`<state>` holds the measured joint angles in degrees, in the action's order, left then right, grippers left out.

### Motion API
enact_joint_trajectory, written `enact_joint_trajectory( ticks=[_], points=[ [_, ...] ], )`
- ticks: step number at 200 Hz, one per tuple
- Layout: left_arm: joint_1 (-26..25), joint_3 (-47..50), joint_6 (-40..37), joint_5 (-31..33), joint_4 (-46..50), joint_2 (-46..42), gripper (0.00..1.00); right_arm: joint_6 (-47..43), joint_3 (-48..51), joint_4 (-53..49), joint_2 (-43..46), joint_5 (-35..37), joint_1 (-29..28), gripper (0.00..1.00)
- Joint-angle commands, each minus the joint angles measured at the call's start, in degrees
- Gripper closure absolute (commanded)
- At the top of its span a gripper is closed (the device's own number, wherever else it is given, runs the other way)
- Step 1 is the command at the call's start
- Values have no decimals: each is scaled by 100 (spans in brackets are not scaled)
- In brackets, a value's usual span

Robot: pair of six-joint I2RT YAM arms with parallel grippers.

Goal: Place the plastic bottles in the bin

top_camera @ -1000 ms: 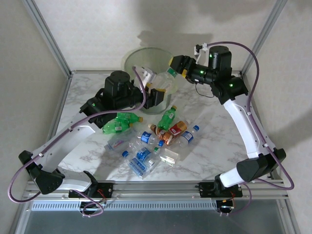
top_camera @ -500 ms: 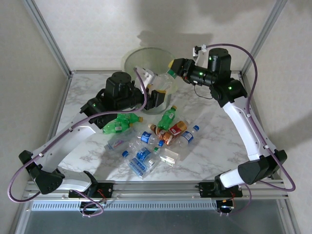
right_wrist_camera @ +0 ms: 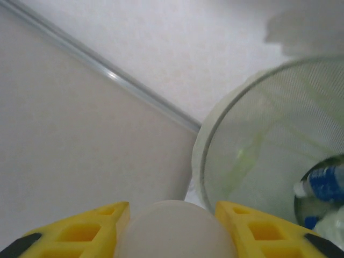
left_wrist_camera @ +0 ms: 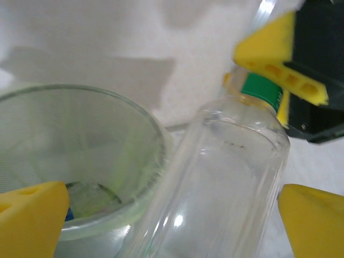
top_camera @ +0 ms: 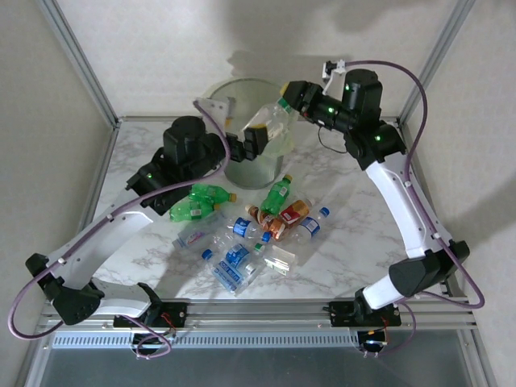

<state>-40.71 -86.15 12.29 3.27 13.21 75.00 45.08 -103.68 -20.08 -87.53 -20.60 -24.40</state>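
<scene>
Right pincer (top_camera: 285, 102) is clenched on the green-capped neck of a clear bottle (top_camera: 272, 122). The bottle hangs tilted, cap up toward far-right, body down toward near-left, above the right side of the bin (top_camera: 254, 171) rim.

Left pincer (top_camera: 256, 139) is released. Its pads stand wide either side of the bottle body; the left wrist view shows a clear gap on one side, the other is too close to call.

Step in hand, my read: the drop of this bottle, carried by the right arm alone. I can't tell if the bottle's base fully clears the rim.

Next I'd back the left arm off near-left so it doesn't foul, nudge the right arm left toward bin centre, then open.

One blue-labelled bottle (right_wrist_camera: 325, 185) lies at the bin bottom. The pile of bottles (top_camera: 258, 230) sits on the surface (top_camera: 355, 250) just near of the bin, so plenty to go.
</scene>
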Motion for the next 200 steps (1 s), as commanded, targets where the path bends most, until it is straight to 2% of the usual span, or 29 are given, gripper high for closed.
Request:
enact_joint_trajectory(
  ticks=[1, 25, 58, 112, 142, 200],
  points=[
    [241, 76, 671, 770, -310, -358, 1, -185, -398, 344, -290, 789, 9, 85],
    [608, 258, 1054, 403, -286, -416, 1, -314, -552, 586, -541, 1241, 1, 84],
    [1047, 637, 1683, -205, -407, -458, 1, -600, -1014, 413, -1110, 1629, -8, 84],
    [1348, 871, 1997, -525, -358, -314, 2, -1172, -1915, -298, -2209, 1951, -206, 86],
    [1577, 971, 2178, -928, -378, -199, 5, -1534, -2430, -711, -2692, 2123, -460, 87],
    [1662, 1075, 2284, -1148, -498, -144, 7, -1821, -3008, -1382, -3324, 2194, -627, 87]
  ],
)
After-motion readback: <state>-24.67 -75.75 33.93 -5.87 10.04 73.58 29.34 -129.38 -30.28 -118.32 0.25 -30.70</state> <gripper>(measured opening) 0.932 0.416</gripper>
